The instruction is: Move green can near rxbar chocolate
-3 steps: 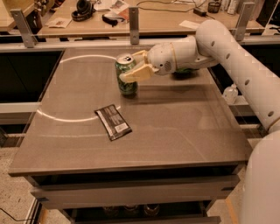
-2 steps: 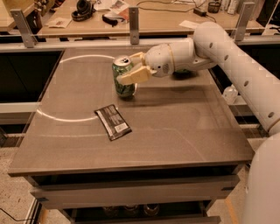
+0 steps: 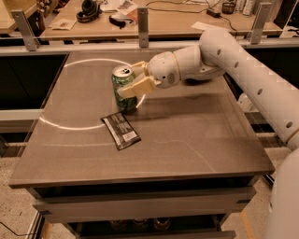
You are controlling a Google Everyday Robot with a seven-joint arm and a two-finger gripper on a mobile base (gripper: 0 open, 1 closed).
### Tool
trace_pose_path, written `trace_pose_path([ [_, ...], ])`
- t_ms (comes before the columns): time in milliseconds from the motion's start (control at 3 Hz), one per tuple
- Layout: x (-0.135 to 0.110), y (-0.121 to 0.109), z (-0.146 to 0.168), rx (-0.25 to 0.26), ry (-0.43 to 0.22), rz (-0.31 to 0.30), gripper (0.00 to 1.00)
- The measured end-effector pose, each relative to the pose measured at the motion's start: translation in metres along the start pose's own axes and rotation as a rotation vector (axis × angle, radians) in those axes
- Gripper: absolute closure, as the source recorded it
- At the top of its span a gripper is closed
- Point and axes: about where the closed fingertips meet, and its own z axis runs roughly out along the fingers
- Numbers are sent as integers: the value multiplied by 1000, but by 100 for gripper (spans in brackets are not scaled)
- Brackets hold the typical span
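The green can [image 3: 124, 95], mottled green with a silver top, stands upright on the grey table [image 3: 187, 135], left of centre. My gripper [image 3: 131, 79] reaches in from the right and is shut on the can, one tan finger [image 3: 136, 86] across its front and the other behind its top. The rxbar chocolate [image 3: 121, 130], a flat black wrapper, lies on the table just in front of the can, its far corner right at the can's base.
A white curved line [image 3: 70, 125] marks the tabletop on the left. A wooden bench behind holds headphones [image 3: 88, 10], papers and cables. Metal posts [image 3: 143, 27] stand along the table's far edge. My white arm [image 3: 243, 70] spans the right side.
My gripper has carried the green can to the left and toward the front, closer to the rxbar chocolate. The bar has not moved.
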Motion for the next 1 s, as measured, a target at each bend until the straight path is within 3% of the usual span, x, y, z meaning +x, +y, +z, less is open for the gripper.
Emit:
trace_pose_path([
  [333, 5, 6, 6, -6, -1, 19, 100],
  [667, 9, 8, 11, -3, -4, 33, 82],
  [1000, 10, 6, 9, 34, -12, 32, 59],
])
